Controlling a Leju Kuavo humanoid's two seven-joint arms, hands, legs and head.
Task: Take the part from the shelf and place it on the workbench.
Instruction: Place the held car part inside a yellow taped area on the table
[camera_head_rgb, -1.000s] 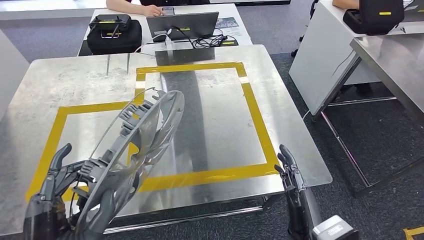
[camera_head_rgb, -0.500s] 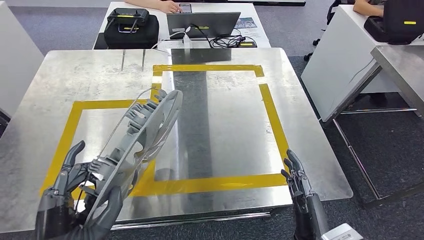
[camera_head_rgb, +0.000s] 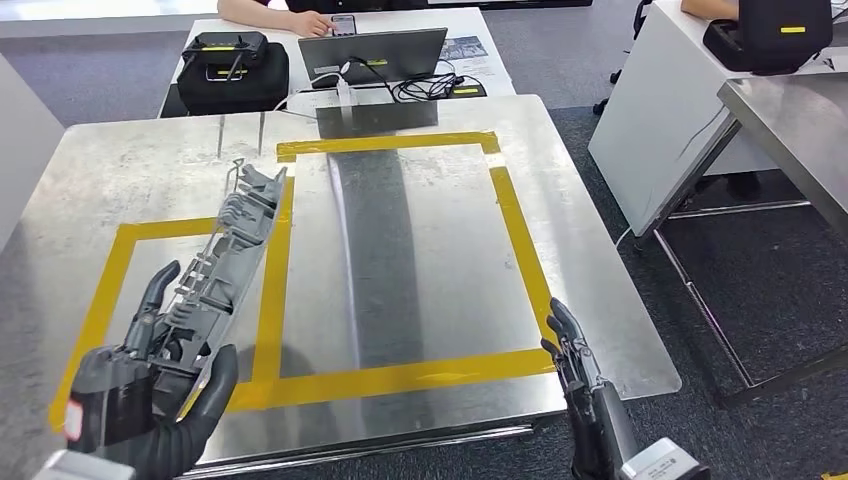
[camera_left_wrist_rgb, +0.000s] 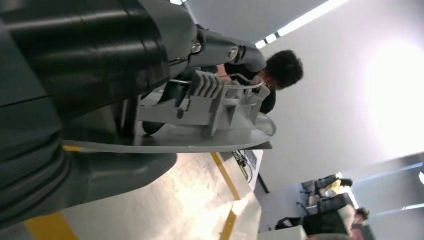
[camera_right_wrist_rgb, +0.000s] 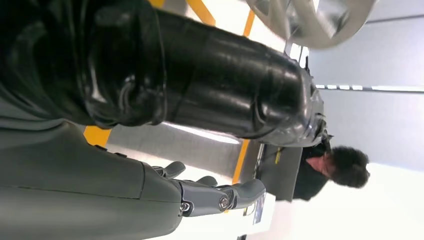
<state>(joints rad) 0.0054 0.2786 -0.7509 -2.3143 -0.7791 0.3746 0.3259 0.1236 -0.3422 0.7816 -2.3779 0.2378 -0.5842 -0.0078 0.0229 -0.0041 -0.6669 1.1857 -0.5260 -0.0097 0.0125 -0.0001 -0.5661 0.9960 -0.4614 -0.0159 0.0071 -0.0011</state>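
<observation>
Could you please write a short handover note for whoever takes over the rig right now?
Left hand: grips the grey part by its near end, holding it edge-on over the left side of the workbench, above the yellow tape outline.
Right hand: holds nothing, fingers apart, at the workbench's near right edge.
Done: the part is off the shelf and brought to the workbench.
Left: lower the part onto the surface, probably inside the tape outline, then let go.

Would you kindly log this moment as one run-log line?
left hand: holds part edge-on over workbench | right hand: open, at the front edge | part not yet set down
</observation>
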